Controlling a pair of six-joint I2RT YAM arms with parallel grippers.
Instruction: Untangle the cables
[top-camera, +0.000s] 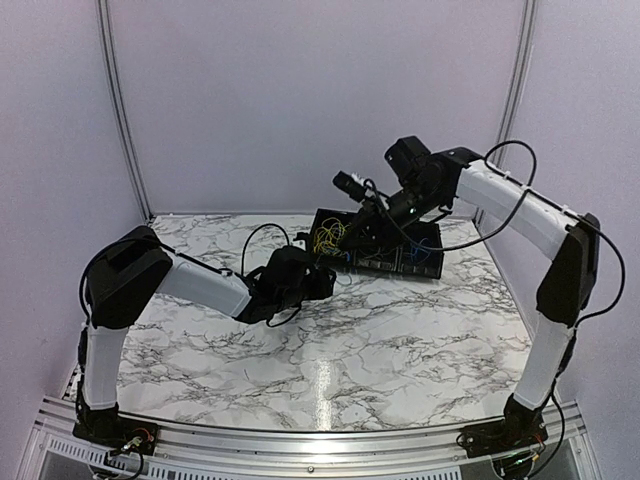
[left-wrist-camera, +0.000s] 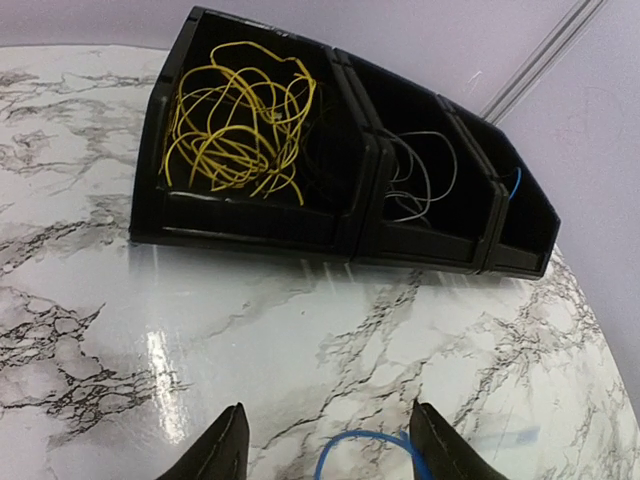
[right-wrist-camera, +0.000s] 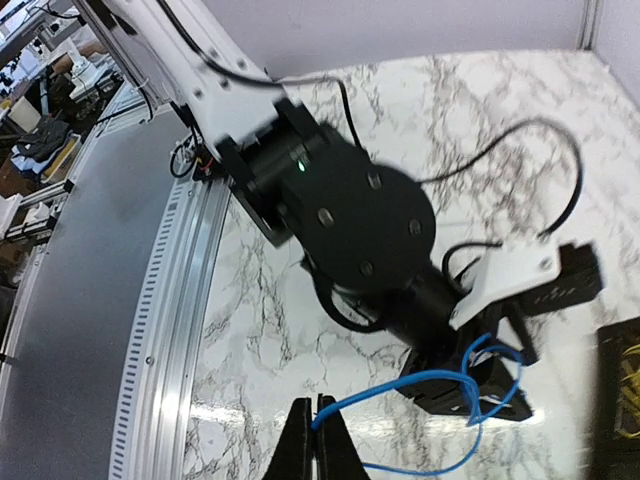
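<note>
My right gripper (right-wrist-camera: 312, 402) is shut on one end of the blue cable (right-wrist-camera: 400, 384), held above the table. From there the cable runs to my left gripper (right-wrist-camera: 455, 388) and loops around its fingers. In the left wrist view a blue loop (left-wrist-camera: 362, 435) lies between the open jaws of the left gripper (left-wrist-camera: 328, 407), low over the marble. A tangled yellow cable (left-wrist-camera: 235, 120) fills the left bin. A thin dark and grey wire (left-wrist-camera: 420, 175) lies in the middle bin. In the top view the left gripper (top-camera: 325, 280) sits just in front of the bins, with the right gripper (top-camera: 338, 240) above it.
A row of three joined black bins (left-wrist-camera: 250, 225) stands at the back of the marble table (top-camera: 380, 340). A short bit of blue wire (left-wrist-camera: 515, 182) shows in the right bin. An aluminium rail (right-wrist-camera: 170, 330) borders the table's near edge.
</note>
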